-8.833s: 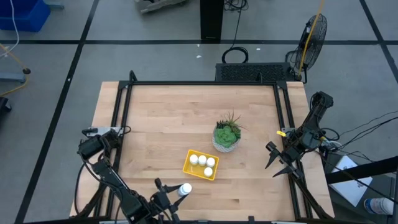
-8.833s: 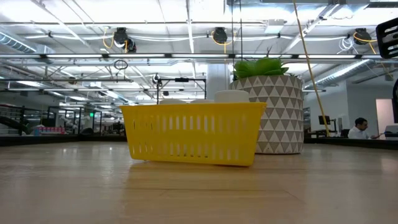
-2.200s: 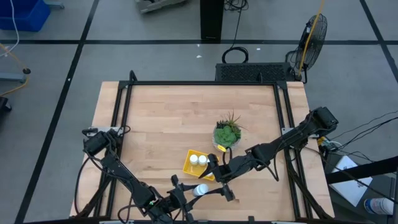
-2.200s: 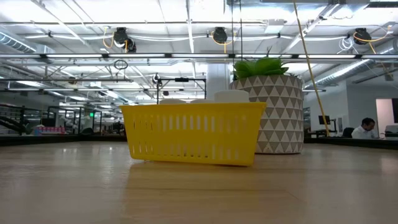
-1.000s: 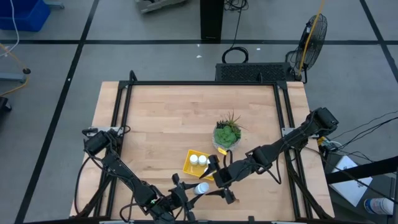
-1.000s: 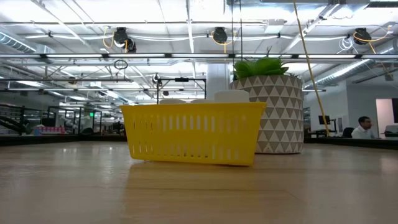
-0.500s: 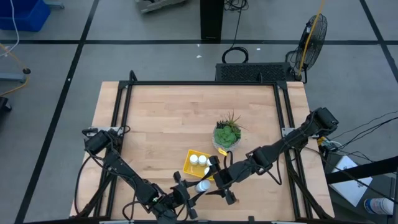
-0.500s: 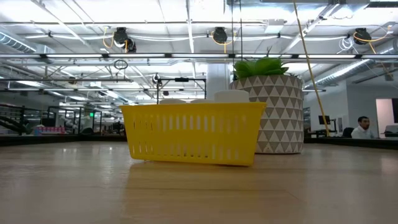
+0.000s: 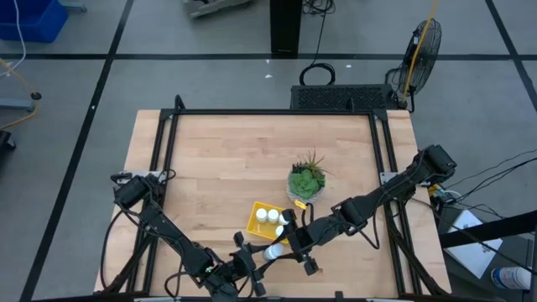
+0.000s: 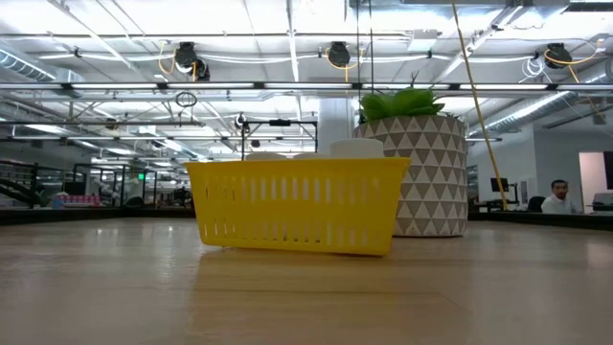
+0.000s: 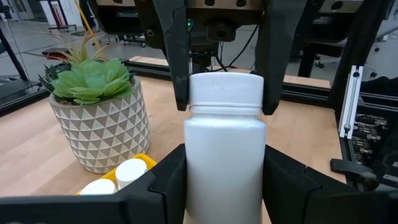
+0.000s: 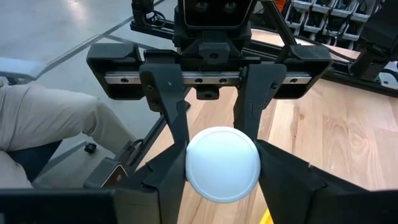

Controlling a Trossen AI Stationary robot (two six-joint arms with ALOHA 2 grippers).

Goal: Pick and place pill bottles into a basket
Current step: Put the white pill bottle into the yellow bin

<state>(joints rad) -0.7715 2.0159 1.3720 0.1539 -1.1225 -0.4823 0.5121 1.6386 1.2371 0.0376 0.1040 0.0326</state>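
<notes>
Both hands (image 9: 273,252) on one pill bottle (image 11: 225,149), wooden table (image 9: 226,159), workshop beyond

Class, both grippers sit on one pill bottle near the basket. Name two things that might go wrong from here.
1. The left gripper and right gripper both clamp the pill bottle; a badly timed release might drop or twist it.
2. The handover sits beside the basket, which holds other bottles; a swing may nudge it or the plant pot.

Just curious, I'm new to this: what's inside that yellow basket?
From above, the yellow basket shows four white pill bottles inside. The right gripper covers its near corner, hiding anything there.
</notes>
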